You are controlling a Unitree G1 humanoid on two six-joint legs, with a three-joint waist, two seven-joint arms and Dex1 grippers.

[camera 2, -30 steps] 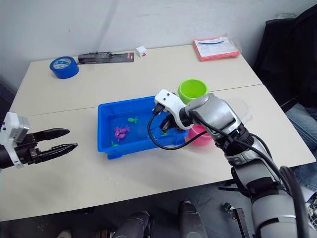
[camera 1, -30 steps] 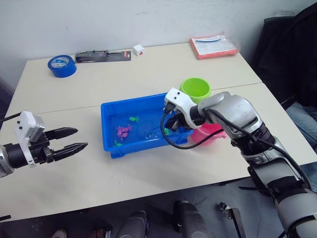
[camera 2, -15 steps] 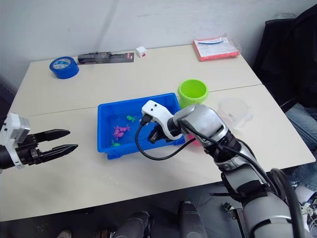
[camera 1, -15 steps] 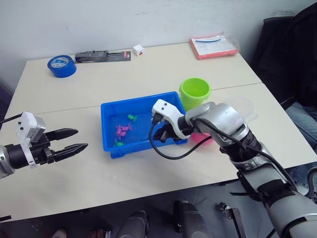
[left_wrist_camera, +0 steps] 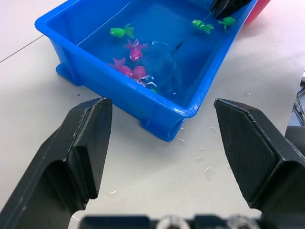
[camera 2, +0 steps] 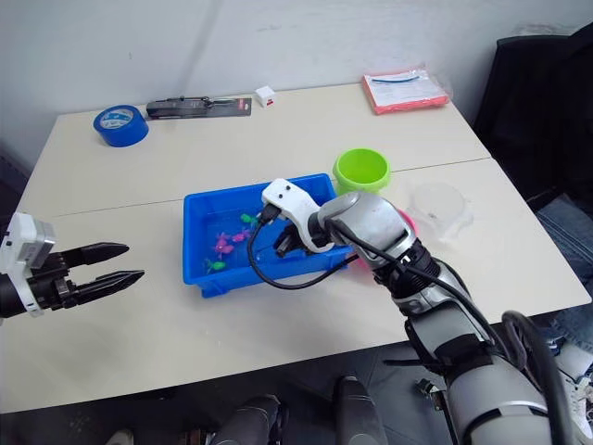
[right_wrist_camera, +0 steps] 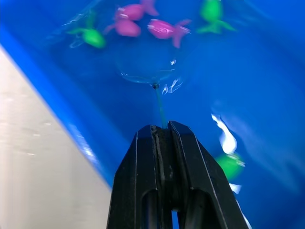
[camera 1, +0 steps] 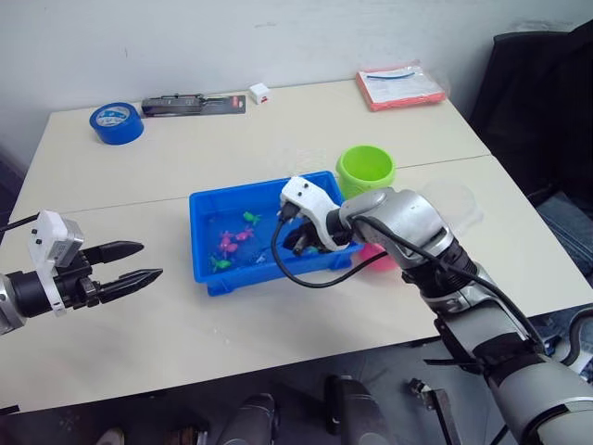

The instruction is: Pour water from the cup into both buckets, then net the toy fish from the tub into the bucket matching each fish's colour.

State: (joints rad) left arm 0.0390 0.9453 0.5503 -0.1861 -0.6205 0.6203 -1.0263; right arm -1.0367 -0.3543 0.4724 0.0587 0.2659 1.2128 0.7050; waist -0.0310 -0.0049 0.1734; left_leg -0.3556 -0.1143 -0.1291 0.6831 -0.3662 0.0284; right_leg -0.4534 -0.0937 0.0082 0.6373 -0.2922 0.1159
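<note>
The left gripper (camera 1: 139, 262) is held above the near-left part of the table (camera 1: 185, 334), well apart from the tub, with its two black fingers (left_wrist_camera: 86, 143) spread wide and nothing between them. At the far left of the table a blue tape roll (camera 1: 116, 122) is seen, with a black tool (camera 1: 193, 105) and a small white block (camera 1: 258, 93) lying further along the far edge.

The blue tub (camera 1: 206, 209) is set near the middle of the table and holds water. Several toy fish are seen in it: magenta ones (left_wrist_camera: 136, 52) grouped toward the left, two green fish (left_wrist_camera: 120, 32) beside them, and two more green fish (left_wrist_camera: 204, 26) near the right gripper.

The right gripper (right_wrist_camera: 162, 131) is placed over the right end of the tub, its fingers pressed together on the thin handle of the net (right_wrist_camera: 145, 64). The hoop of the net is seen under the water, just beside the magenta fish; whether any fish lies inside the hoop cannot be told.

Behind the right end of the tub the green bucket (camera 1: 365, 169) stands upright. The pink bucket (camera 2: 406, 221) is largely hidden behind the right arm, just beside the tub. The clear cup (camera 2: 439, 206) stands further right, near the pink bucket. At the far right corner a red flat packet (camera 1: 400, 86) is noted.
</note>
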